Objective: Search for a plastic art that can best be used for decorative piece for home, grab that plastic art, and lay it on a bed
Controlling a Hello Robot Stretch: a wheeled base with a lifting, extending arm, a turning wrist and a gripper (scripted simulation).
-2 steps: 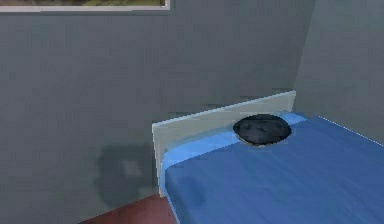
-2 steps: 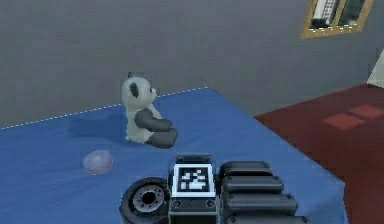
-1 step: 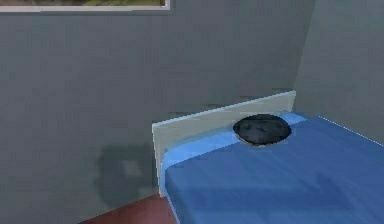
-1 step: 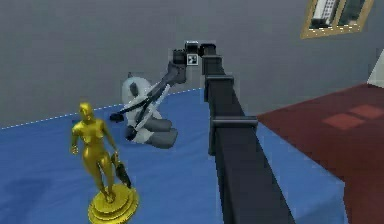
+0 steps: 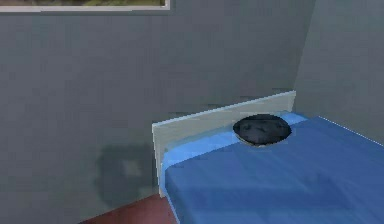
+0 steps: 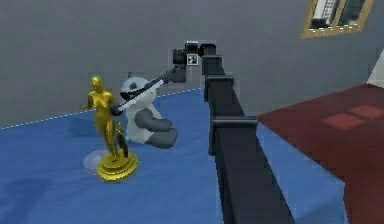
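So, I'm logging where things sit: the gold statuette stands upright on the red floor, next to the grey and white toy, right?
Not quite. The gold statuette stands upright on the blue bed, not the red floor; the arm side view shows it. The grey and white toy is next to it, as you said.

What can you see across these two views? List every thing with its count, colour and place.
bed: one, blue cover, white headboard, forward view's right
cushion: one, dark, round, at the bed's head
statue: one, gold, upright on the bed
soft lump: one, grey and white, on the bed behind the statue
floor: dark red, arm side view's right
arm: one, dark bar
hand: one, dark, at the statue; cannot tell whether it holds anything
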